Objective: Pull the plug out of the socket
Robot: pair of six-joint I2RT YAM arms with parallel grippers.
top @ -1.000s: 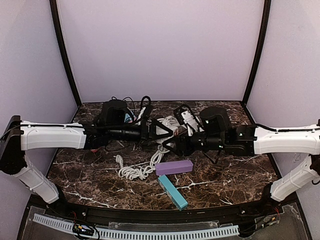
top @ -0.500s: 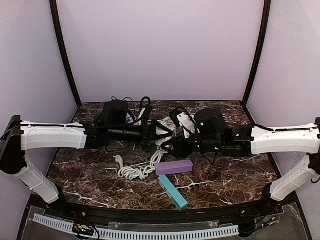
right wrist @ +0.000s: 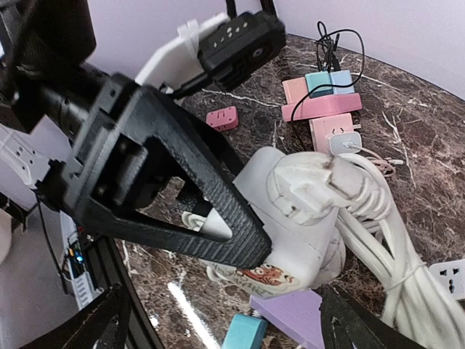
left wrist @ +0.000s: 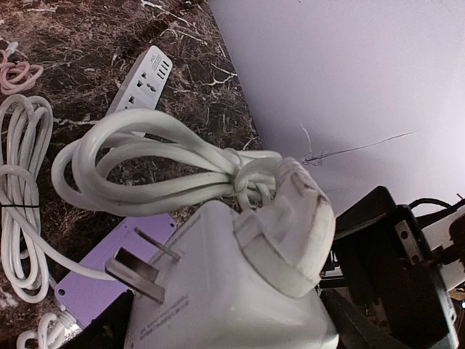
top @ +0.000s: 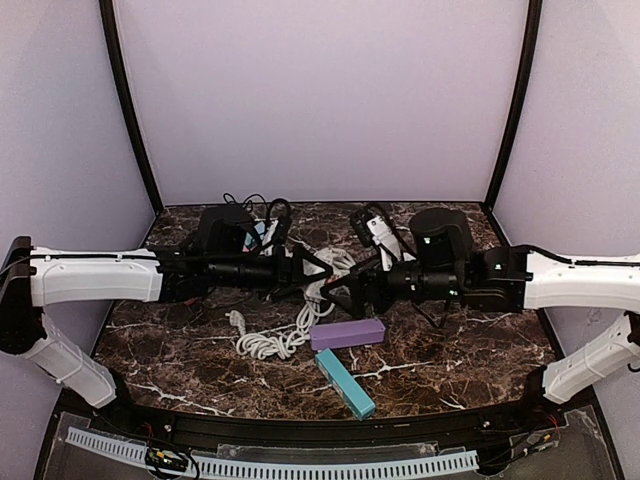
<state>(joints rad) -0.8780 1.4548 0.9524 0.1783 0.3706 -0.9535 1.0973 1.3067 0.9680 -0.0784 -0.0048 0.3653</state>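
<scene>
A white socket block (left wrist: 211, 291) with bare metal prongs sits between the jaws of my left gripper (left wrist: 225, 329), which is shut on it. The white plug (left wrist: 290, 218) sits seated in the block, its looped white cable (left wrist: 145, 163) trailing off it. In the right wrist view the same plug (right wrist: 323, 185) and socket (right wrist: 290, 240) hang just ahead of my right gripper (right wrist: 221, 325), whose fingers stand wide apart and touch neither. From above, both grippers meet at mid-table around the socket (top: 335, 268).
A purple block (top: 348, 333) and a teal block (top: 345, 383) lie near the front. A coiled white cable (top: 270, 342) lies left of them. A white power strip (left wrist: 142, 81) and pink adapters (right wrist: 323, 105) with black wires sit at the back.
My right gripper has opened and let go of the plug and socket. My left gripper has closed onto the socket block, and it has dropped slightly while the right has risen slightly.
</scene>
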